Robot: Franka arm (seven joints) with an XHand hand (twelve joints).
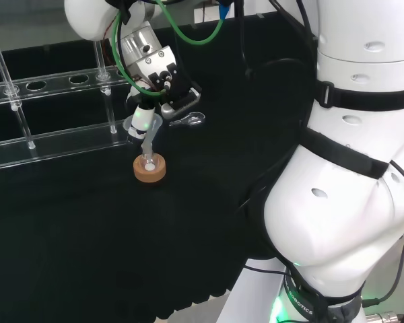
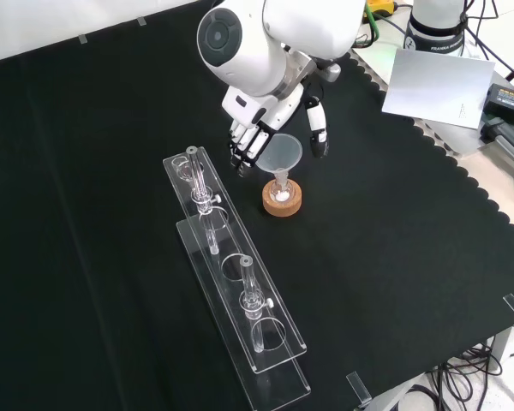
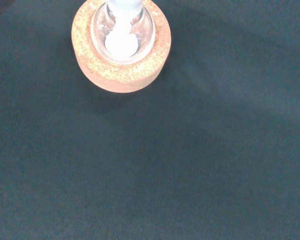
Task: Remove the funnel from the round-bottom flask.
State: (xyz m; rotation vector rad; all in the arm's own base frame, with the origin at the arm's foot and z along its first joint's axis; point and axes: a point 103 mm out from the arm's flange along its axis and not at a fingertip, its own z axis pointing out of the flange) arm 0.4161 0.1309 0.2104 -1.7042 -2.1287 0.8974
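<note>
Funnel [image 2: 280, 155] sits in flask, between hand's [image 2: 270, 120] fingers.

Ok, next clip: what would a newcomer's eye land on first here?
Probably the cork ring mid-cloth, the one warm colour on the black bench, with the round-bottom flask seated in it and a clear funnel standing in its neck. Right at the funnel is the robot hand, its fingers about the rim. Left in the front view lies a long clear rack.

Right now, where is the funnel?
In the front view the funnel sits in the round-bottom flask on its cork ring, right of the clear rack. The robot hand is at its rim.
</note>
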